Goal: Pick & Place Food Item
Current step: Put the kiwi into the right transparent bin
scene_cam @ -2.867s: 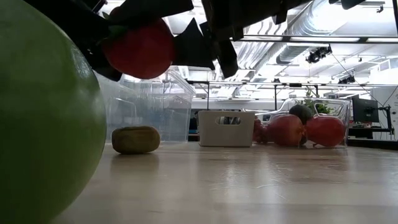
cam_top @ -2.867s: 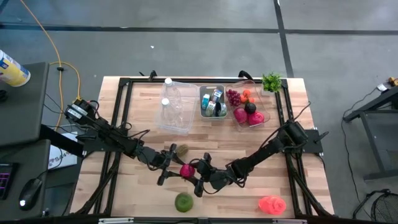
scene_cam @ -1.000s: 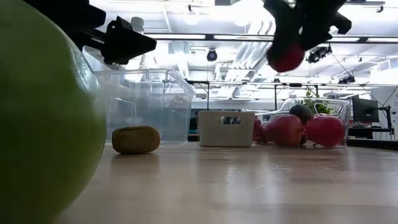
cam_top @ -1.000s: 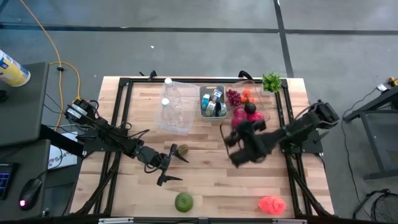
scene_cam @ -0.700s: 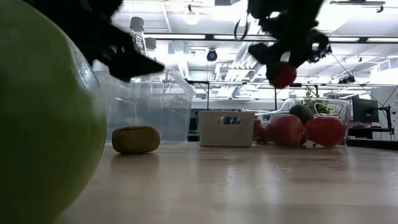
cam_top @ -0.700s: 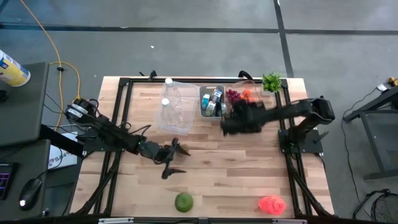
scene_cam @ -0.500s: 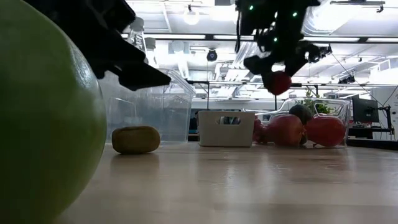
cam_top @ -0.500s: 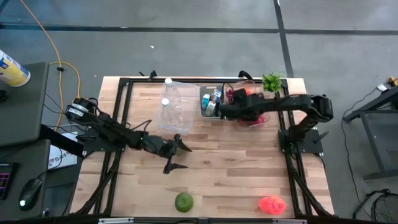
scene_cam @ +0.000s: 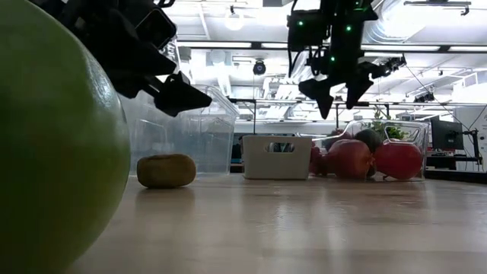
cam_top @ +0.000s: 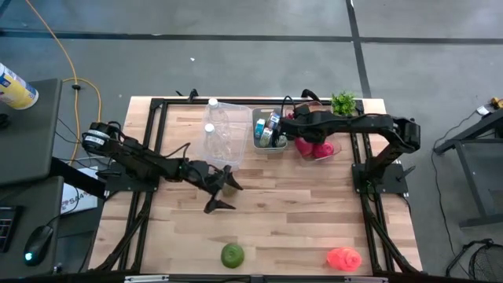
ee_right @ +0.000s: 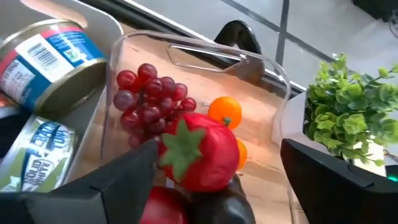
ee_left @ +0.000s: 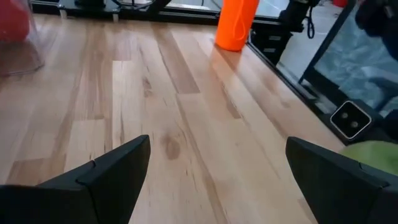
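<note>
The red food item with a green stalk (ee_right: 199,158) lies on top of the other fruit in the clear bin (cam_top: 336,149) at the far right. It rests on a dark fruit beside the grapes (ee_right: 146,96). My right gripper (cam_top: 302,132) hovers open just above it, one finger on either side (ee_right: 214,186), and shows with nothing between its fingers in the low view (scene_cam: 338,90). My left gripper (cam_top: 224,192) is open over the table's middle left (ee_left: 214,180), above a brown kiwi (scene_cam: 166,170).
A grey bin of cans (cam_top: 269,128) and a clear bin with bottles (cam_top: 220,135) stand left of the food bin. A green plant (cam_top: 343,103) sits at the far right corner. A green apple (cam_top: 232,254) and an orange-red item (cam_top: 343,257) lie near the front edge.
My right gripper has carried the red item toward the far edge until it was over the clear bin. There it has opened and let go, and the item now lies in the bin. My left gripper has moved a little toward the far right and rolled, opening wider.
</note>
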